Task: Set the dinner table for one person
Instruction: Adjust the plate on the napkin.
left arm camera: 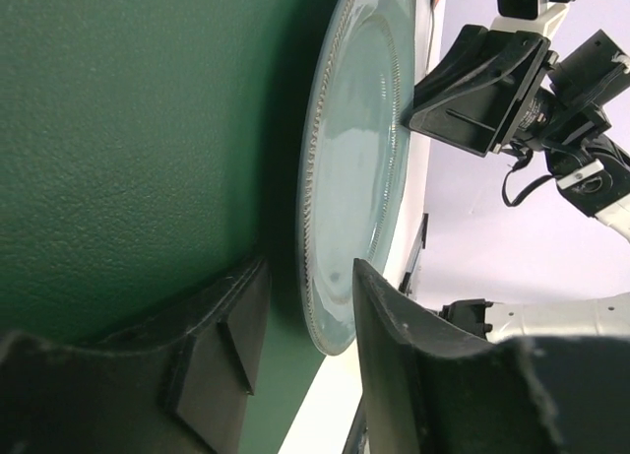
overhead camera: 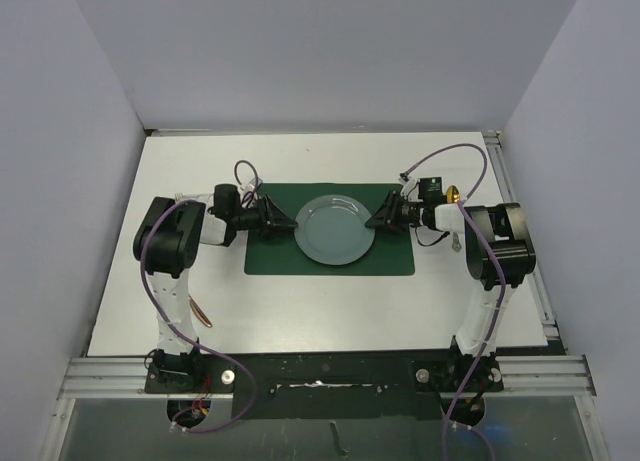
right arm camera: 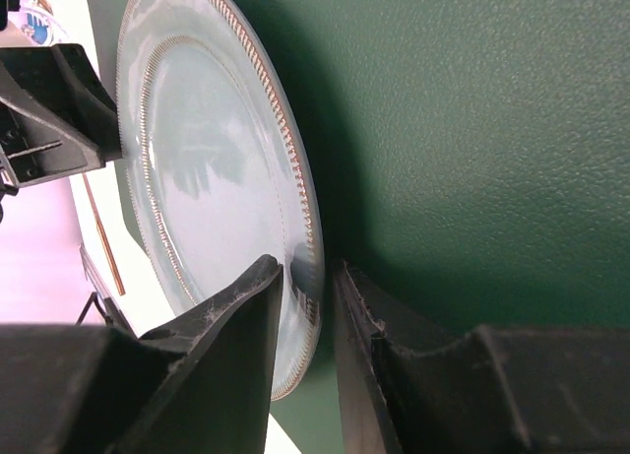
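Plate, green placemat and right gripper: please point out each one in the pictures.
plate [overhead camera: 335, 230], top view, its centre.
green placemat [overhead camera: 395, 261], top view, bare near-right corner.
right gripper [right arm camera: 307, 269], right wrist view, between fingertips.

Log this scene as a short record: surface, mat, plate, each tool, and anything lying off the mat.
table: white, metal rail edging
placemat: dark green, flat on table, centre
plate: pale blue, beaded rim, on placemat; whether it lies fully flat is unclear
left tool: open, fingers straddling plate's left rim with gaps
right tool: shut on plate's right rim
off mat: gold object beside right arm; thin copper-coloured stick by left arm
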You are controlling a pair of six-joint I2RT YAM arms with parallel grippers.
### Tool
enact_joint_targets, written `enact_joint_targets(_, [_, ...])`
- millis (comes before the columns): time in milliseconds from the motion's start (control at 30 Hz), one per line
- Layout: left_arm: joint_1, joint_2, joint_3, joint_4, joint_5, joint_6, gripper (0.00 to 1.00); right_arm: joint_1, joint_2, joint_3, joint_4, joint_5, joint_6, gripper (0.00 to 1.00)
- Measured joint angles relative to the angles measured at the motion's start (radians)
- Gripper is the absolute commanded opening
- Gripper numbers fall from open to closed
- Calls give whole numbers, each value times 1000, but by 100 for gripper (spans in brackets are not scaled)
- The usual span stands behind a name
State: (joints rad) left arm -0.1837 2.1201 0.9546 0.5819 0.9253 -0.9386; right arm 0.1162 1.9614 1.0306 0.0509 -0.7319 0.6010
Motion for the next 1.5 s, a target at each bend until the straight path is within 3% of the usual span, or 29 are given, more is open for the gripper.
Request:
enact_joint_targets(167, [-2, 12, 0, 2, -2, 0, 26, 1, 1, 0, 1, 2, 3, 26])
enact_joint_targets(333, [-8, 23, 0, 2, 5, -3, 0, 3, 12, 0, 17, -6, 10, 21])
enact_joint_targets(600, [-10, 23, 9, 6, 20, -4, 0, 0, 16, 0, 23, -15, 21, 0])
enact_joint_targets(1500, [-13, -2, -20, 21, -17, -21, 0, 19, -8, 0, 12, 26, 4, 0])
